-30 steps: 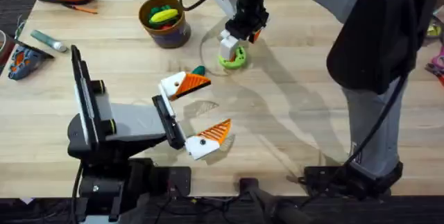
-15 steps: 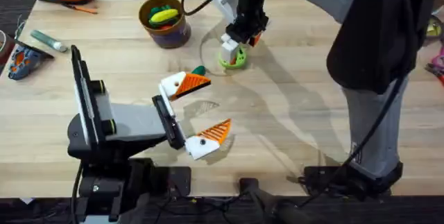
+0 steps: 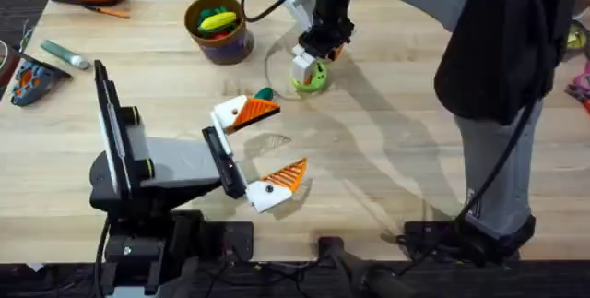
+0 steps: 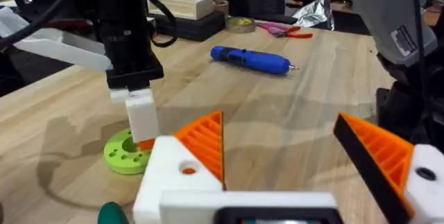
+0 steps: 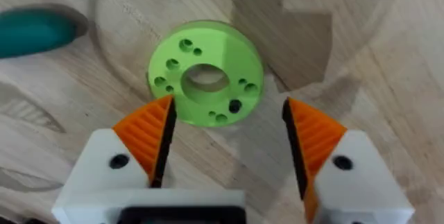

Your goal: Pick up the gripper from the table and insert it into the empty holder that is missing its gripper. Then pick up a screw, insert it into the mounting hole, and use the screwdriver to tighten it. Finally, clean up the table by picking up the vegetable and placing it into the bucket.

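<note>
while poised just above the green ring (image 5: 205, 82) on the table (image 3: 396, 123), right hand (image 5: 229, 130) spread open, gripping nothing. bucket (image 3: 219, 30) nearby, screwdriver (image 4: 251, 59) farther off. left hand (image 3: 263, 150) likewise open, empty.

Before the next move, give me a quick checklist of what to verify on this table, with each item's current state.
1. Right pincer open: ok, fingers apart.
2. Right pincer lined up over the green ring: ok, ring sits between its fingers in the wrist view.
3. Left pincer open and empty: ok.
4. Screwdriver free on the table: ok.
5. Vegetable inside the bucket: not ok, it lies on the table.
</note>
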Controlling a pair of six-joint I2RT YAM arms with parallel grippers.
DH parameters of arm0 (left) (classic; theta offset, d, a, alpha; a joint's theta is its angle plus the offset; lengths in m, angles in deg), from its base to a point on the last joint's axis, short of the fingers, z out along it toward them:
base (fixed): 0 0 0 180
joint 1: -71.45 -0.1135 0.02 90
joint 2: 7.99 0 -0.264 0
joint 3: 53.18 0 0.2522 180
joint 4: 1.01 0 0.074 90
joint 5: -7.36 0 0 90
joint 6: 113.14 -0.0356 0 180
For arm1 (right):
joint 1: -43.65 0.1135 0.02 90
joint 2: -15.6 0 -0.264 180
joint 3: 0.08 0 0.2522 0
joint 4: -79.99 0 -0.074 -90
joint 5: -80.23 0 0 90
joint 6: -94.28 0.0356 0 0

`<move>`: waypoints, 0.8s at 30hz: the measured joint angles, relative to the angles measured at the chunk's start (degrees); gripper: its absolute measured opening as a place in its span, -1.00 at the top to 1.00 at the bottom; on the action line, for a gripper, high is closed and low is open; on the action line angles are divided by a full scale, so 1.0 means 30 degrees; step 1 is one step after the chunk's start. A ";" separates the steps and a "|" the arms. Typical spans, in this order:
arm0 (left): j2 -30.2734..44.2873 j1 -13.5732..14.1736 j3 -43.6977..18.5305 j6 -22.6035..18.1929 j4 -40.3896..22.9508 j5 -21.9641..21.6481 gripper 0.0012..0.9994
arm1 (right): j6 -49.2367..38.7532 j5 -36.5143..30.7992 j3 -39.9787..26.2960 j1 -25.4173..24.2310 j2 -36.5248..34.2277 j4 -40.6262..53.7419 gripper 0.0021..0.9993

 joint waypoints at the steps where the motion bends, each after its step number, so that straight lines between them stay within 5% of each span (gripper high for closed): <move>1: 0.0003 -0.0002 0.0000 0.0000 0.0000 0.0000 -0.97 | 0.0000 0.0000 0.0000 0.0000 0.0000 0.0007 -0.72; 24: -0.0004 -0.0002 0.0000 0.0000 0.0000 0.0000 -0.97 | 0.0073 0.0181 0.0437 0.0007 0.0036 -0.0066 -0.29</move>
